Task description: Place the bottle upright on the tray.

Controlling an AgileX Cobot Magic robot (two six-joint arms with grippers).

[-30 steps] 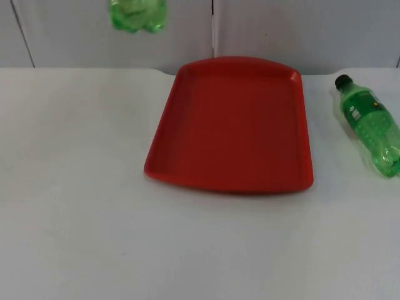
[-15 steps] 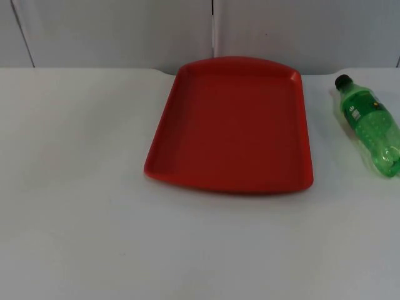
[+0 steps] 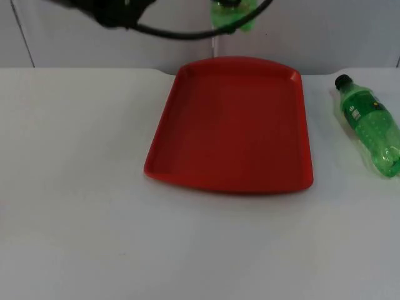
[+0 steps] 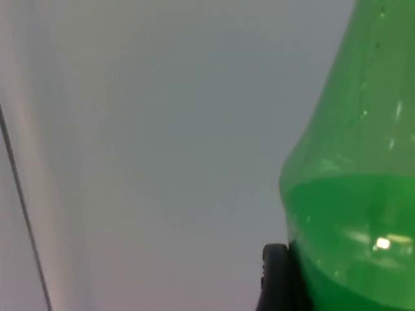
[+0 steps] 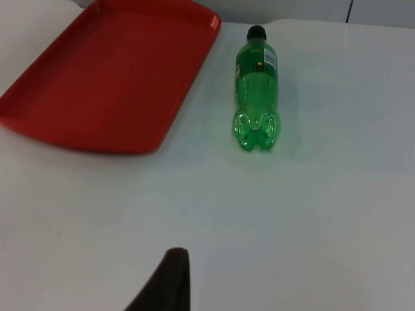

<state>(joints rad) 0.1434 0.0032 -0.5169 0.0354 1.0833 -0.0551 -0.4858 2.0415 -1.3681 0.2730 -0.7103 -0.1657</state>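
Note:
A green bottle point(image 3: 234, 16) hangs high over the far rim of the red tray point(image 3: 187, 125), and my left gripper point(image 3: 229, 6) is shut on it. In the left wrist view the held bottle point(image 4: 356, 194) looms close against a black fingertip point(image 4: 275, 278), with its darker green label showing. A second green bottle point(image 3: 370, 125) with a dark cap lies on its side on the table right of the tray, cap toward the wall. The right wrist view looks down on this lying bottle point(image 5: 257, 97) and the tray point(image 5: 110, 71); my right gripper waits well back from both.
The grey partition wall point(image 3: 312, 31) stands right behind the tray's far rim. White table point(image 3: 81, 187) spreads left of and in front of the tray.
The held bottle was at the upper left a second ago, left the picture, and is now over the tray's far rim with the left arm in sight. The lying bottle and tray have not moved.

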